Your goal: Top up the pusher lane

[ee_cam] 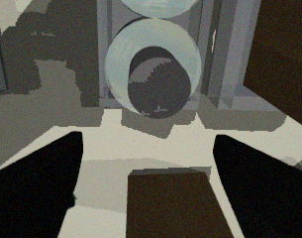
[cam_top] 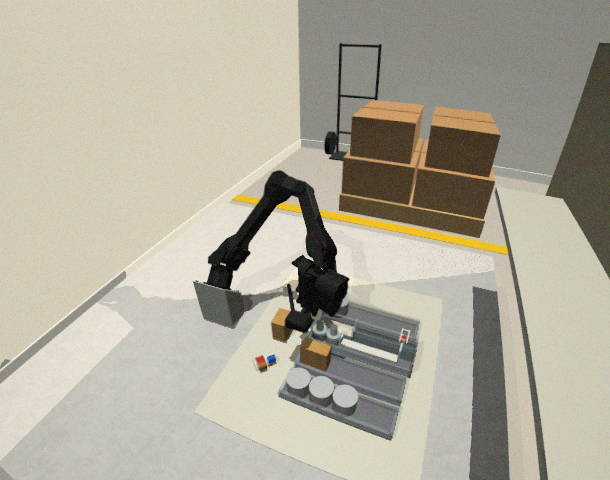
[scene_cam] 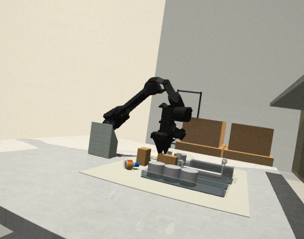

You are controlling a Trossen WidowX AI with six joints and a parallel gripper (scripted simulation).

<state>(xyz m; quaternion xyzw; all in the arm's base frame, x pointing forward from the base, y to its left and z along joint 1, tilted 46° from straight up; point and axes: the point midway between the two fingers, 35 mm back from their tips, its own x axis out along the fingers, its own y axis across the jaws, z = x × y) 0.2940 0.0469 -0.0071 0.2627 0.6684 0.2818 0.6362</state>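
Two pale glass jars with dark lids stand in a row in the sprung lane (cam_top: 370,345). The front jar (cam_top: 319,330) (ee_cam: 152,64) is just inside the low front stop (ee_cam: 108,103). The rear jar (cam_top: 333,334) (ee_cam: 160,6) touches or nearly touches it from behind. The pusher plate is not clearly visible. My gripper (scene_cam: 162,152) (ee_cam: 150,142) is open and empty, in front of the lane's front end, with its fingers clear of the front jar in the wrist view. Its fingertips are hidden in the top view.
A brown box (cam_top: 280,324) (scene_cam: 143,156) (ee_cam: 175,205) stands before the lanes, close to my fingers. Another brown box (cam_top: 315,353) (scene_cam: 167,159) (ee_cam: 284,59) fills the neighbouring lane's front. Three grey cans stand in the outer lane (cam_top: 372,419). A red and white jar (cam_top: 260,362) (scene_cam: 128,164) with a blue cap lies loose.
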